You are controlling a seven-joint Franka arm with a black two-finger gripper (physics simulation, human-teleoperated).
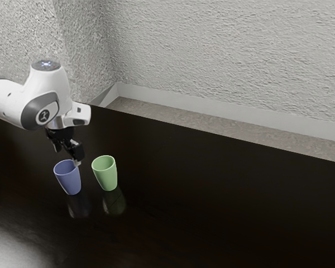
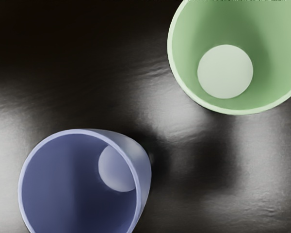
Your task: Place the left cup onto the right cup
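The upright blue plastic cup (image 2: 63, 194) stands left of the green plastic cup (image 2: 233, 63), not yet stacked. The black gripper (image 1: 73, 158) is at its rim, but the state of the jaws cannot be told.

In the wrist view the frame edge crops the pale green plastic cup (image 2: 233, 53) at its rim and the blue-violet plastic cup (image 2: 82, 184) at its wall; the white robot arm (image 1: 28, 100) runs off the exterior view's left. Contact between the black gripper (image 1: 73, 156) and that cup is too small to resolve.
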